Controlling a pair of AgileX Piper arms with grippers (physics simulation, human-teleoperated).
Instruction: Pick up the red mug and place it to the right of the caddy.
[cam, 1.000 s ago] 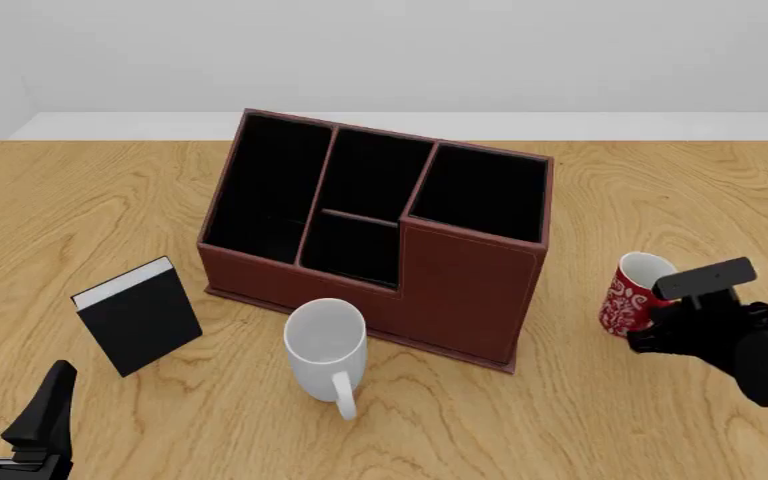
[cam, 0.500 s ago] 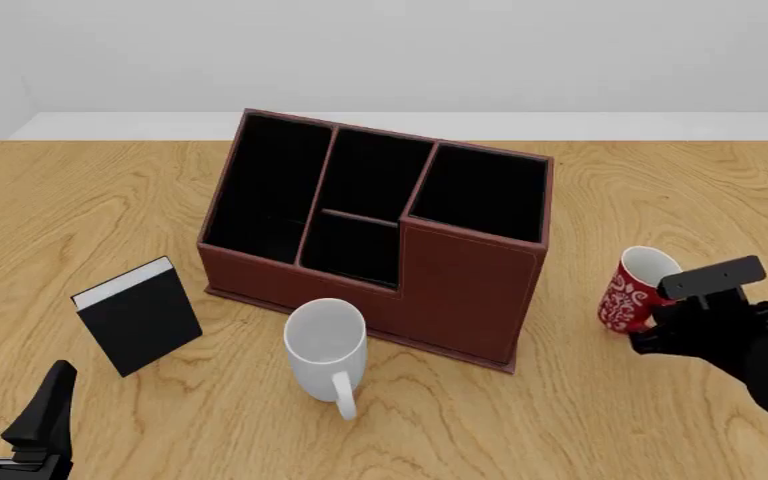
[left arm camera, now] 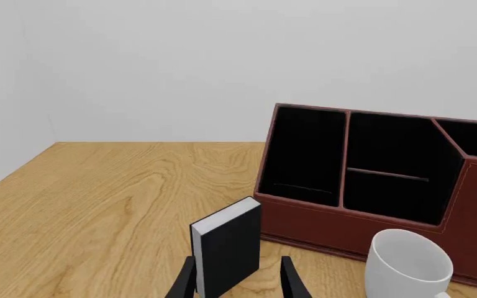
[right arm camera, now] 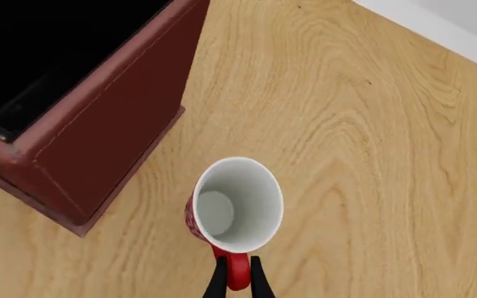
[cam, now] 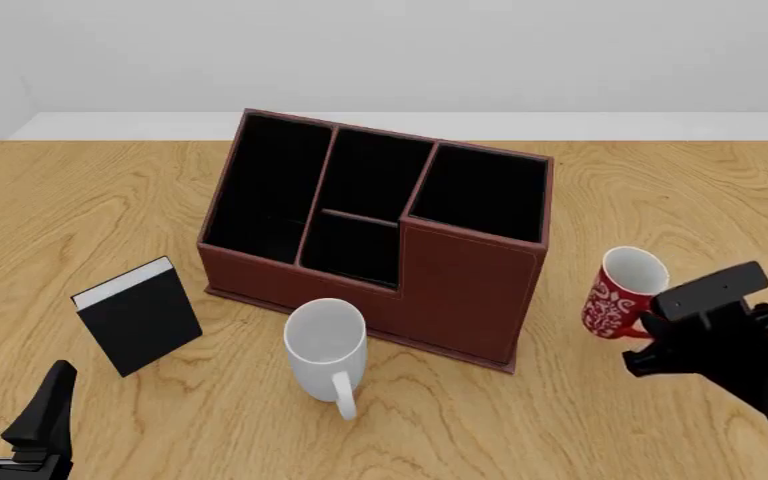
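Observation:
The red mug (cam: 616, 296), white inside with a floral pattern, is to the right of the caddy (cam: 462, 292), tilted, with a gap of wood between them. My right gripper (cam: 646, 326) is shut on its red loop handle; the right wrist view shows the thin fingers (right arm camera: 218, 283) pinching the handle below the mug (right arm camera: 235, 208), with the caddy's corner (right arm camera: 97, 143) beside it. Whether the mug touches the table I cannot tell. My left gripper (cam: 8, 415) stands open at the near left edge, holding nothing.
A plain white mug (cam: 325, 346) lies in front of the caddy, handle toward me. A small black book (cam: 137, 316) stands left of it, just ahead of the left gripper (left arm camera: 236, 287). The wooden table (cam: 704, 200) stretches right of the caddy.
My right gripper has carried the red mug leftward toward the caddy and slightly nearer to me. The left arm has not moved.

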